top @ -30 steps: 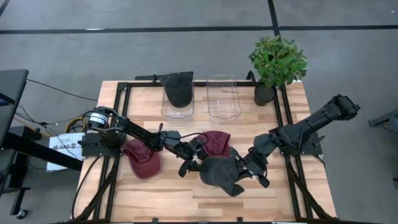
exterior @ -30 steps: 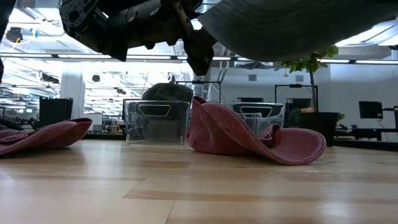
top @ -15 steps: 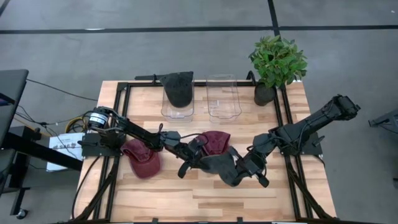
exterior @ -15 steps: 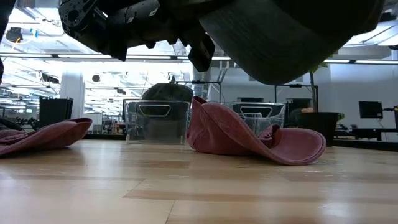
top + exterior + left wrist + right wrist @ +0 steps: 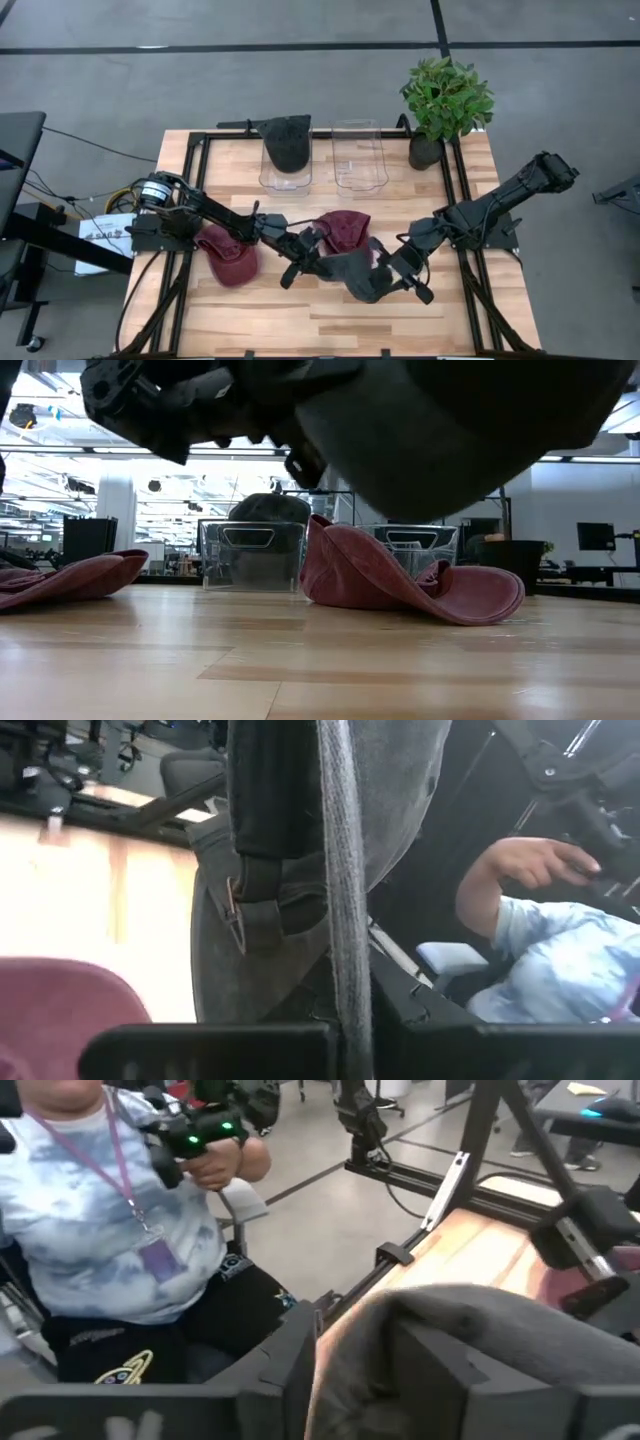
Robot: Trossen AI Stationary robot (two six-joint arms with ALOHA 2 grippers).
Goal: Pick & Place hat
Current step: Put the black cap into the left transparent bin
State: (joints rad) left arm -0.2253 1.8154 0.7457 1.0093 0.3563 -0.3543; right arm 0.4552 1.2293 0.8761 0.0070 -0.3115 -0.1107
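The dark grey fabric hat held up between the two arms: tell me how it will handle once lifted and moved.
The dark grey fabric hat is probably floppy: it sags in folds between the left gripper, shut on its edge, and the right gripper. It seems light, hanging clear of the wooden table from a pinch. Soft cloth could slip or swing, so move slowly.

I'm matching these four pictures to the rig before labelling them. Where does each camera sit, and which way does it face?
High view: above the table, straight down; both arms, left gripper and right gripper at the grey hat.
Low view: at tabletop height, facing the room; arms and grey hat overhead, maroon hat behind.
Left wrist view: on the left arm; its fingers pinch the grey hat's fabric.
Right wrist view: on the right arm; fingers astride the hat, a seated person beyond.
All four share the grey hat.
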